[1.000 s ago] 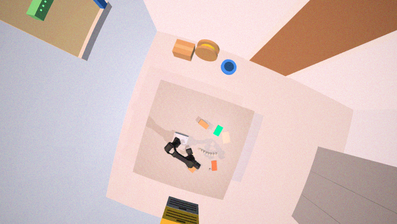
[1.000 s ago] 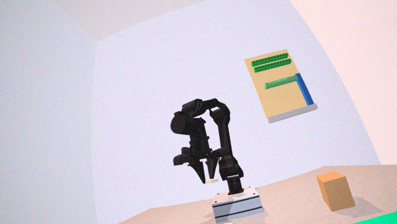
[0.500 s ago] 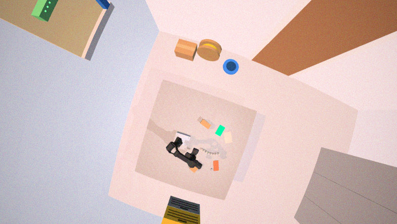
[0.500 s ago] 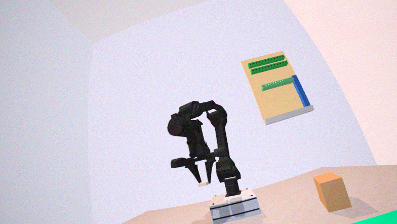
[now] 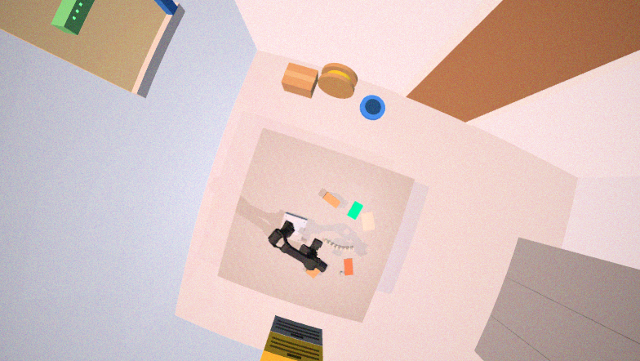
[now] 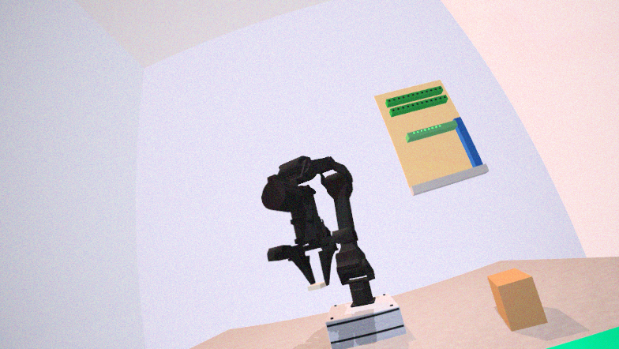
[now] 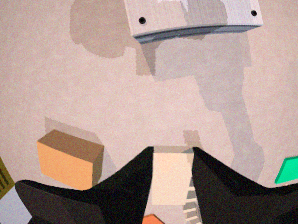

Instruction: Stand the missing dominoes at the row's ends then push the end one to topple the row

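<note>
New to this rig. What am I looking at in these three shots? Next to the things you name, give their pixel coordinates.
One black six-joint arm on a pale base [image 5: 300,218] [image 6: 365,335] [image 7: 195,22].

Top looks down from above; exterior looks from the side; wrist looks past the fingers of the end effector [image 7: 173,150] [image 6: 320,285].

On the surface: a curved row of small pale dominoes [image 5: 339,247] [image 7: 190,211], plus an orange-red block [image 5: 348,266] [image 7: 152,220], a green one [image 5: 354,210] [image 7: 289,170] and a cream one [image 5: 367,220].

Held: a cream domino [image 6: 316,286] [image 7: 171,180], clamped between the fingers above the surface.
</note>
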`<state>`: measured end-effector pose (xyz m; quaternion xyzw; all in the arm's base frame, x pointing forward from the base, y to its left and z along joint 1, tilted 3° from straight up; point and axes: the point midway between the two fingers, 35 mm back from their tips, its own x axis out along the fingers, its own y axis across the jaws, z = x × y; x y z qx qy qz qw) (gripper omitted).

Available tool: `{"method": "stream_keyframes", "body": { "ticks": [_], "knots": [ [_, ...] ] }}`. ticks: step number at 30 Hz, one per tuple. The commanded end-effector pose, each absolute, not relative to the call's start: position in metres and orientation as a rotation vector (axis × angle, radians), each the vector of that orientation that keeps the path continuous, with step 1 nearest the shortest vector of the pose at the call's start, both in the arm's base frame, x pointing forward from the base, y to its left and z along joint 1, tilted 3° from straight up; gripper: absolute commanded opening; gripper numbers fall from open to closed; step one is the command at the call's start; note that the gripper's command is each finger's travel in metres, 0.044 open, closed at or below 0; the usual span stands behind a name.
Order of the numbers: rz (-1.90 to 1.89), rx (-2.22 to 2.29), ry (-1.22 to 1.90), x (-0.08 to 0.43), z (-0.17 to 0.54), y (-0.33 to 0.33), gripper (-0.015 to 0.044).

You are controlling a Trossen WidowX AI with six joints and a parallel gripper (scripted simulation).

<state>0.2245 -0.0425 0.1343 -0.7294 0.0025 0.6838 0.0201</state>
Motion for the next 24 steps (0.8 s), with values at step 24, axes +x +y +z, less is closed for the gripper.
{"method": "stream_keyframes", "body": {
  "ticks": [24],
  "knots": [
    [1.382,-1.680,-4.109,0.295,0.146,0.092,0.0107]
  ]
}}
